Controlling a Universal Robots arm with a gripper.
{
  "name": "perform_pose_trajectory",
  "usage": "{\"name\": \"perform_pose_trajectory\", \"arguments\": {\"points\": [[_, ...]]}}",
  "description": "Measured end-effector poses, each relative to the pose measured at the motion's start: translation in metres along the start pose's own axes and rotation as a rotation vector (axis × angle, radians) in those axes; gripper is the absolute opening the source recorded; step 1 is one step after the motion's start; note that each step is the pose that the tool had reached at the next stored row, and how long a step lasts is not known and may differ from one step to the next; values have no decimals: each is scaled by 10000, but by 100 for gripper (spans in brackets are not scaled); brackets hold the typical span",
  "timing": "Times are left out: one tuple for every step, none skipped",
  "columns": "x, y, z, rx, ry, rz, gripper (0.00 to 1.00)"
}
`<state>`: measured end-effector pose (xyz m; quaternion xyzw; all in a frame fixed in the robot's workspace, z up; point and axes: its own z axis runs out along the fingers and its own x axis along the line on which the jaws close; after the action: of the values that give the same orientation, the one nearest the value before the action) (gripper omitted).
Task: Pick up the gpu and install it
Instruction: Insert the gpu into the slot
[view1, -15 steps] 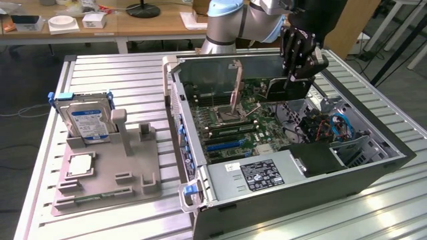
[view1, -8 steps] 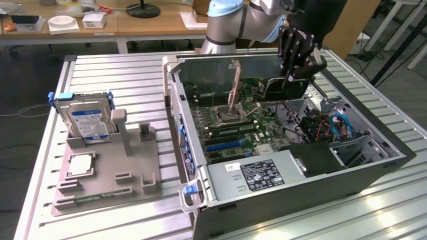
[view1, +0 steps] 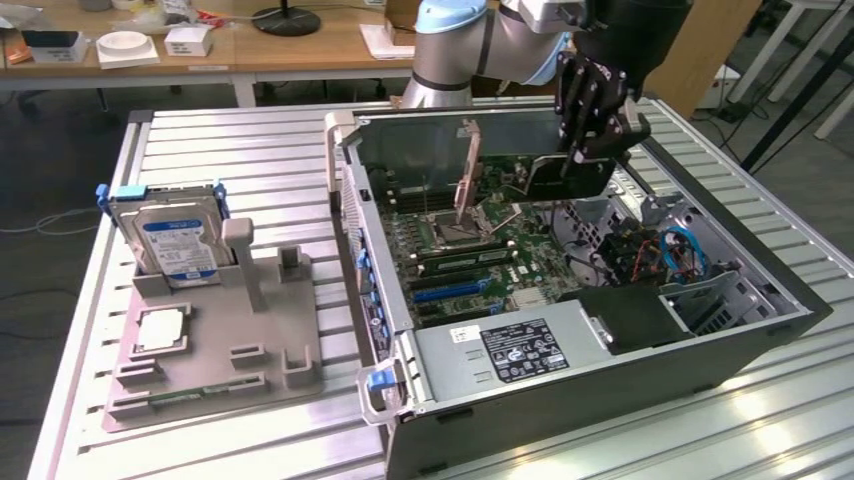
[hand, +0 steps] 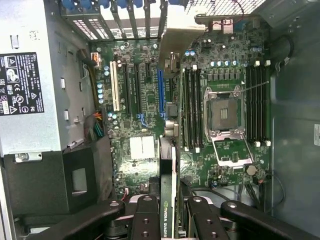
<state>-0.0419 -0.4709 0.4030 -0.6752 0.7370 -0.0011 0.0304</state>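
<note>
tool (view1: 591, 152) pinching the gpu (hand: 167, 220) edge-on between its fingers, up inside the open pc case (view1: 601, 410). card hangs straight below the tool, over the motherboard (hand: 140, 165), not touching it as far as i can see.

Silver arm (view1: 447, 62) (pale-blue caps), black bolted gripper (view1: 594, 160).

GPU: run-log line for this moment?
gripper: shut on gpu | gpu: held edge-on above motherboard, inside open case | seated: not yet
</note>
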Motion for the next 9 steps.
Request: {"name": "perform_pose_trajectory", "arguments": {"points": [[1,1,9,0,-3,1,26],[1,1,19,0,-7,0,26],[2,2,29,-2,-19,0,26],[2,3,38,-3,-33,1,26],[3,4,50,-3,-46,1,26],[3,5,61,-4,-49,-1,26],[4,5,74,-4,-51,-5,26],[4,6,85,-5,-51,-13,26],[5,8,96,-6,-51,-21,26]]}}
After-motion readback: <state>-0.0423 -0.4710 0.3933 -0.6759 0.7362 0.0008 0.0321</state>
